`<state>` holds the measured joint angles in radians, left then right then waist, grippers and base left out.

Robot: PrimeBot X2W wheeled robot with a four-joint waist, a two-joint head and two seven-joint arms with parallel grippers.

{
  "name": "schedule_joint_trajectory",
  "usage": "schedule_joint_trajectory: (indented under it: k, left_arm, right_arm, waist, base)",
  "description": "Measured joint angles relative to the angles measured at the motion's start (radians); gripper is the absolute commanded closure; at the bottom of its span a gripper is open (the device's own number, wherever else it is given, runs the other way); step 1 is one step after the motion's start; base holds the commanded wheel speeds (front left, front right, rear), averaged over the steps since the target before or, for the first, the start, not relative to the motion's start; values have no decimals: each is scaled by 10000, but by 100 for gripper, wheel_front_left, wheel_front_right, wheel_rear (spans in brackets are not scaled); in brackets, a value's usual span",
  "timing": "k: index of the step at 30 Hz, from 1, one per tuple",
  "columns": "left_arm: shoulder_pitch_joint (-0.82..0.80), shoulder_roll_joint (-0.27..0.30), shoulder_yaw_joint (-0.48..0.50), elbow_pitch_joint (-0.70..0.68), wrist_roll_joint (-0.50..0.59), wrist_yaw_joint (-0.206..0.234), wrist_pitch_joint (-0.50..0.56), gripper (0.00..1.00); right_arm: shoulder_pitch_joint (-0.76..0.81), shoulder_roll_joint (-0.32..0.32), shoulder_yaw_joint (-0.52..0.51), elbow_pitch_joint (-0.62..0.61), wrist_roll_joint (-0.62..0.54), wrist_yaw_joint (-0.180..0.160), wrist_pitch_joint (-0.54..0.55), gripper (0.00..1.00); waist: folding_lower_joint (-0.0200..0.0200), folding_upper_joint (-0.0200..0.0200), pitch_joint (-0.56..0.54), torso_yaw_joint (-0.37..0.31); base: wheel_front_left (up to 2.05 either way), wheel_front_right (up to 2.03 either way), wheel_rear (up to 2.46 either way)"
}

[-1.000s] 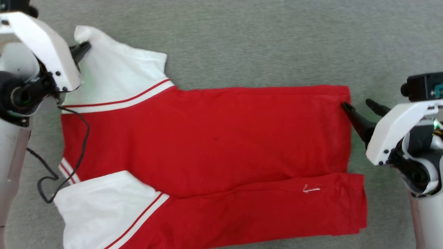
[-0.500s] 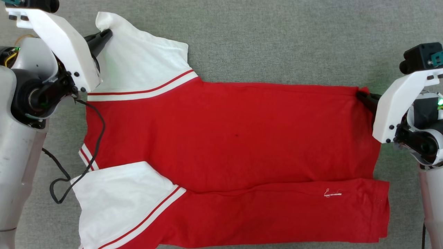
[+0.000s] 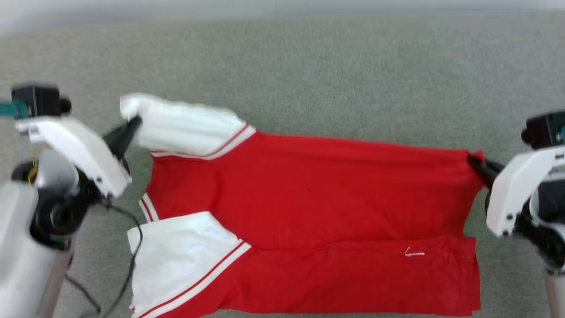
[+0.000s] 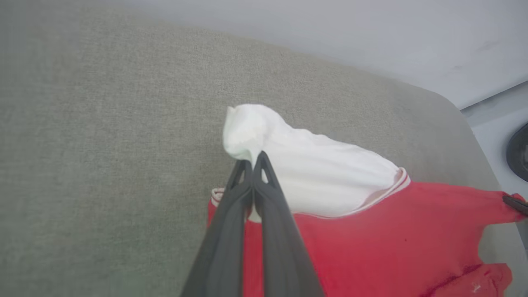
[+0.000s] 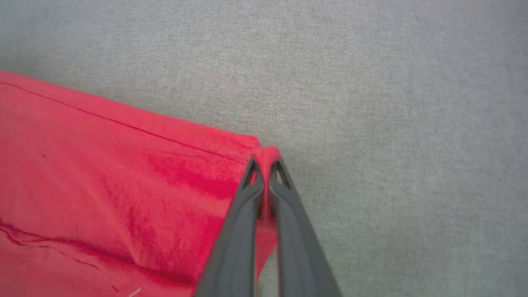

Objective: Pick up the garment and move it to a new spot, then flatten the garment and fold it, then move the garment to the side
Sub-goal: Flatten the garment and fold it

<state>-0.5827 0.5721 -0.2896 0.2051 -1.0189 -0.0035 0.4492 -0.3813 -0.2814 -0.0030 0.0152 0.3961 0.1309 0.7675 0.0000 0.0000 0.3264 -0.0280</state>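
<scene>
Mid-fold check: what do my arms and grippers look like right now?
Both the left gripper and right gripper have two long, tapered dark grey fingers with small triangular cut-outs near the tips. Each sits on an angled white bracket topped by a black camera block with a teal part. Forearms are pale grey; a black cable loops beside the left one.

Grey-green cloth-covered surface [image 3: 335, 70] — on it the garment [image 3: 309, 198], red with white sleeves, partly folded.
</scene>
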Motion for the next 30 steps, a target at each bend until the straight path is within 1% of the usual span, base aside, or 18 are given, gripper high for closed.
schedule_joint_trajectory:
  k: [4,7,10,11,12,13,14,15,17,22,23,27,30]
  left_arm:
    - [1757,-17,286,-673,-343,295,-435,100]
    - [3108,-167,391,-1269,-550,573,-750,100]
    - [4451,-307,441,-1590,-738,913,-961,100]
    - [4843,-393,408,-1639,-825,966,-970,100]
    - [5181,-510,370,-1645,-897,1018,-1012,100]
    - [5457,-612,291,-1611,-938,1049,-1018,95]
    - [5688,-700,215,-1563,-974,1066,-1020,54]
    - [5862,-821,157,-1492,-1041,1089,-1072,0]
    - [6115,-1035,109,-1319,-1041,1083,-1289,0]
    - [6600,-1248,73,-1124,-811,1103,-1962,0]
    - [6756,-1266,130,-1267,-543,1212,-2405,0]
    - [6934,-1185,257,-1827,203,1555,-3304,0]
    - [6972,-1158,337,-2313,717,1749,-3900,0]
  right_arm:
    - [1247,203,-221,-244,217,0,88,100]
    - [2182,314,-548,-286,337,0,127,100]
    - [2964,497,-761,-251,387,0,61,100]
    - [3181,562,-790,-209,401,2,-10,100]
    - [3411,573,-838,-167,339,2,-132,88]
    - [3627,587,-915,-69,313,0,-188,59]
    - [3828,640,-959,12,313,0,-228,9]
    - [4017,731,-1026,113,305,0,-372,0]
    - [4344,819,-1039,297,221,0,-573,0]
    - [4982,918,-1045,286,167,0,-949,0]
    - [5205,911,-1055,31,98,0,-1053,0]
    - [5541,892,-1212,-761,-35,0,-1104,0]
    - [5571,928,-1521,-1327,-113,0,-809,0]
  waist:
    - [0,0,-760,122]
    - [-2,0,-1287,233]
    - [-2,0,-1737,347]
    - [-3,0,-1864,381]
    - [-3,0,-1974,415]
    - [-3,0,-2071,451]
    - [-3,0,-2151,483]
    - [-3,0,-2218,511]
    - [-3,0,-2329,553]
    - [-2,0,-2642,516]
    - [-2,0,-2802,474]
    - [-3,0,-3175,366]
    - [-2,0,-3363,234]
  base:
    - [0,0,0]
    - [0,0,0]
    - [0,0,0]
    - [0,0,0]
    - [0,0,0]
    - [0,0,0]
    - [0,0,0]
    - [0,0,0]
    - [0,0,0]
    - [0,0,0]
    - [0,0,0]
    - [0,0,0]
    - [0,0,0]
